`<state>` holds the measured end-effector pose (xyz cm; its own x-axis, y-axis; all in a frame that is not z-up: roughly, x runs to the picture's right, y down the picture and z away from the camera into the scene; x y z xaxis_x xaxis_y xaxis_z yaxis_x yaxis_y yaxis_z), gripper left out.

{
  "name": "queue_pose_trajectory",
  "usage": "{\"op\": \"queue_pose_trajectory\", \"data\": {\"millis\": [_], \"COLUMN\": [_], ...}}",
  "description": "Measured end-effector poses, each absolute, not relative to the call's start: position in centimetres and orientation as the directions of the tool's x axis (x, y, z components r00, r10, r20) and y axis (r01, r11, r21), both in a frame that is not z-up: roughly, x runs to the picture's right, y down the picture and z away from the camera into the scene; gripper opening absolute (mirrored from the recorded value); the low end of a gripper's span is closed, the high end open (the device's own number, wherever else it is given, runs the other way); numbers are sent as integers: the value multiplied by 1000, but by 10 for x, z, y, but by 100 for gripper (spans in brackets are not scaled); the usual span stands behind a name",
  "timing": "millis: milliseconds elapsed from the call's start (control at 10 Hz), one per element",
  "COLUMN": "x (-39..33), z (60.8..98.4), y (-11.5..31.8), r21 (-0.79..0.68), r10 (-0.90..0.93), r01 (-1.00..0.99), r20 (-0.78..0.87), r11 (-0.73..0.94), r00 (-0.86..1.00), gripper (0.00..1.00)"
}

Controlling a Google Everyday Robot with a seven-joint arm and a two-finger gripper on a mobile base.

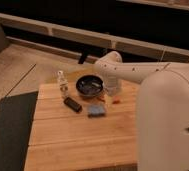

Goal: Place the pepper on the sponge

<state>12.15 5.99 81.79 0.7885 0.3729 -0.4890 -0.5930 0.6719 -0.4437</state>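
Observation:
The pepper [115,101] is a slim red-orange piece lying on the wooden table [78,140], just right of the dark bowl [89,85]. The sponge [96,110] is a small flat blue pad on the table, slightly left of the pepper and nearer the camera. My gripper [111,89] hangs from the white arm, which reaches in from the right. It points down beside the bowl's right rim, just above the pepper. It is open and holds nothing. The gripper hides part of the pepper's middle.
A black rectangular block [72,104] lies left of the sponge. A small clear bottle [62,83] stands at the table's back left. My white body [168,125] fills the right side. A dark mat [8,130] lies on the floor to the left.

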Motion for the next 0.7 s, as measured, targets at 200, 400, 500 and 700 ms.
{"op": "queue_pose_trajectory", "data": {"millis": [200, 400, 500, 700], "x": [123, 126, 124, 132], "z": [819, 818, 818, 830], "y": [43, 32, 30, 25], "r21": [-494, -498, -497, -478], "r10": [306, 260, 250, 261], "r01": [-435, -343, -325, -325], "r20": [-322, -230, -214, -196], "r11": [753, 797, 805, 816], "r00": [896, 938, 944, 945], "gripper": [65, 65, 65, 65]}}
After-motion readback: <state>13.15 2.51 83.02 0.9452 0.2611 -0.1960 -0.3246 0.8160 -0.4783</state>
